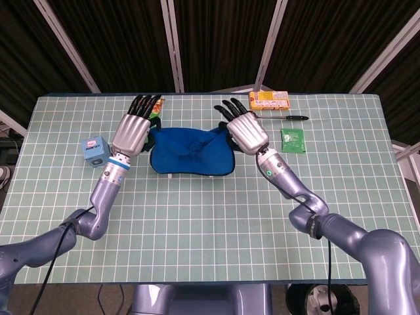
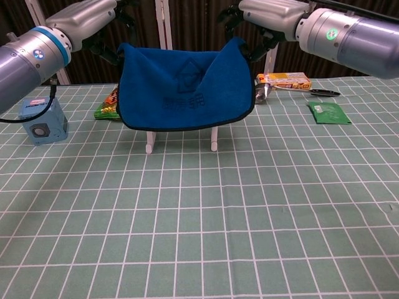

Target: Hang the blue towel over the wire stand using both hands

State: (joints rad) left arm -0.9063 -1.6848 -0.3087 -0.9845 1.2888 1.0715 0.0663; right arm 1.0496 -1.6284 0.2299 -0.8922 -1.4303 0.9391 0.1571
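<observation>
The blue towel (image 1: 191,151) (image 2: 184,87) hangs over the wire stand, sagging in the middle with both upper corners raised. Only the stand's white feet (image 2: 149,147) show beneath its lower hem. My left hand (image 1: 133,128) (image 2: 93,18) holds the towel's left corner, fingers stretched out toward the far side. My right hand (image 1: 244,128) (image 2: 274,12) holds the right corner the same way. The thumbs and the pinch itself are hidden behind the cloth and the backs of the hands.
A small blue box (image 1: 93,149) (image 2: 42,119) stands to the left. A green snack bag (image 2: 109,106) lies behind the stand's left side. At the back right lie an orange box (image 1: 268,100), a metal spoon (image 2: 260,93) and a green packet (image 1: 293,140).
</observation>
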